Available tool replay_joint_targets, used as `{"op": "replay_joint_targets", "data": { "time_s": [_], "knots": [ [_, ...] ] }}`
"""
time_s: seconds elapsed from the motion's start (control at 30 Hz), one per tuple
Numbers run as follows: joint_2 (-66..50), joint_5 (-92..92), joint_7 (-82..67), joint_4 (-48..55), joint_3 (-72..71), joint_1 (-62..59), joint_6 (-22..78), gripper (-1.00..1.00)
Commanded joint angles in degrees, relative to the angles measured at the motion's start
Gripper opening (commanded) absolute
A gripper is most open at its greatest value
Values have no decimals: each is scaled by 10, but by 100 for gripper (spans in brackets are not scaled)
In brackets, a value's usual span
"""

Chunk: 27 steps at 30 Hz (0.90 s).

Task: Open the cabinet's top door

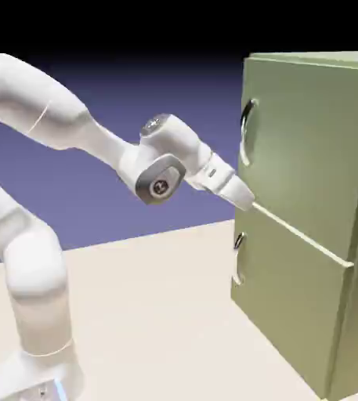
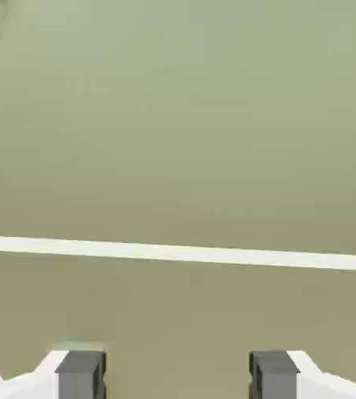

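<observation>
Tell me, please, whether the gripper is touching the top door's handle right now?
Apart. The exterior view shows the gripper down at the seam between the doors, with the top door's handle well above it; the hand view shows nothing between the fingertips.

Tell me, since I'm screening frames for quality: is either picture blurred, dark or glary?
Exterior view: evenly lit and fairly sharp, black band on top, no glare on the tall olive-green cabinet. Hand view: bright but nearly featureless green panel, one pale seam across it, the open two-finger gripper with grey fingertips crisp at the bottom.

A pale beige table [image 1: 158,313] carries the olive-green cabinet [image 1: 315,219] and the white arm's base [image 1: 37,376].
</observation>
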<state>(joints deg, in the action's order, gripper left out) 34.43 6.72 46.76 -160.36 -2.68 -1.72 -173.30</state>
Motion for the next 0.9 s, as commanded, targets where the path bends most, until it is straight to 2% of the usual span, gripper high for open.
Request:
{"op": "replay_joint_targets", "data": {
  "time_s": [0.0, 0.87],
  "knots": [
    [7, 25, 16, 2, -10, -9, 3, 0],
    [177, 673, 431, 64, -268, -241, 70, 0]
  ]
}}
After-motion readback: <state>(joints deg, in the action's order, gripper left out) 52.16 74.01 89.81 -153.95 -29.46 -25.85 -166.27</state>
